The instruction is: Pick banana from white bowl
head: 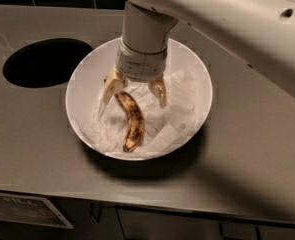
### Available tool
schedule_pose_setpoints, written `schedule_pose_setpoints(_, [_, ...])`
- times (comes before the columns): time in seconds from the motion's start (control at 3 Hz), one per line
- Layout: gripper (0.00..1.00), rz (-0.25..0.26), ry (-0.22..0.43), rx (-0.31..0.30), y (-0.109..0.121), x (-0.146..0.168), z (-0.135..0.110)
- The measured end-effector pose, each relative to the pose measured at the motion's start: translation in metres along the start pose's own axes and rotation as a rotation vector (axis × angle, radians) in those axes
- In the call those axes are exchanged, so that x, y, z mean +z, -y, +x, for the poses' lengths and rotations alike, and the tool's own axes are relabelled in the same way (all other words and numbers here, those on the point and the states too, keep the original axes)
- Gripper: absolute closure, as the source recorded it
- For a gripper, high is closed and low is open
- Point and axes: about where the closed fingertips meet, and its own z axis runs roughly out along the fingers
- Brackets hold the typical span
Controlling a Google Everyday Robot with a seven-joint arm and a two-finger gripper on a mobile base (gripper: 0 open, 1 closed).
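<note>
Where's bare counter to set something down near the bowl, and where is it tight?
Free: grey counter right of the white bowl, out from under the arm; the corner left of the bowl, in front of the round hole. Tight: inside the bowl, where the open gripper straddles the banana on crumpled paper; the narrow strip between hole and bowl.

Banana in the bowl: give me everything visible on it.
The banana is small, curved and overripe: yellow skin with heavy brown-black blotches. It lies flat on crumpled white paper inside the white bowl, running from the centre down toward the near rim. The gripper hangs over its upper end, open, with one pale yellow finger on each side. Whether either finger touches the banana cannot be told. Nothing else touches it.
</note>
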Motion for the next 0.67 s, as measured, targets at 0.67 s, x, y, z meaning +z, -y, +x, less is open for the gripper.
schedule_pose_setpoints(0.67, [0.32, 0.009, 0.016, -0.010, -0.0002, 0.0114, 0.0008])
